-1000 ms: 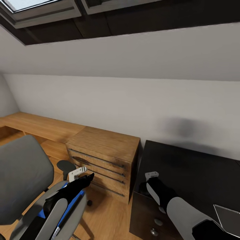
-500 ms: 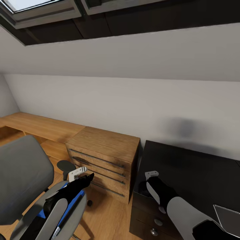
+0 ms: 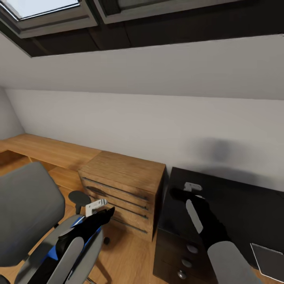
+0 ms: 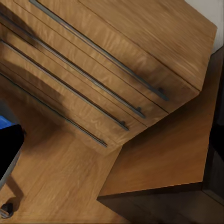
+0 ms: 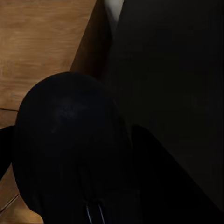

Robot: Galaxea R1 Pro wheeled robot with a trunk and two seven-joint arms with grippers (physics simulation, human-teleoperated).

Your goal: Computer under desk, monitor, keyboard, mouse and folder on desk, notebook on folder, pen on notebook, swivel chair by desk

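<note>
Black desk (image 3: 236,205) top with the right gripper (image 3: 185,192) over its corner nearest the wooden drawer chest (image 3: 122,189), carrying a rounded black thing that's probably the mouse (image 5: 70,144).

The right wrist view has that dark lump sitting between the jaws, so they look closed around it, though it's too dark to be sure. The left gripper (image 3: 103,213) hangs by the chest, above the swivel chair (image 3: 27,213), where a blue folder (image 3: 85,232) is on the seat; can't tell how its jaws stand. A notebook (image 3: 268,256) lies on the desk's near edge, away from the chest. Risk: that corner is close to the edge, so letting go too early could roll the mouse off beside the chest.
</note>
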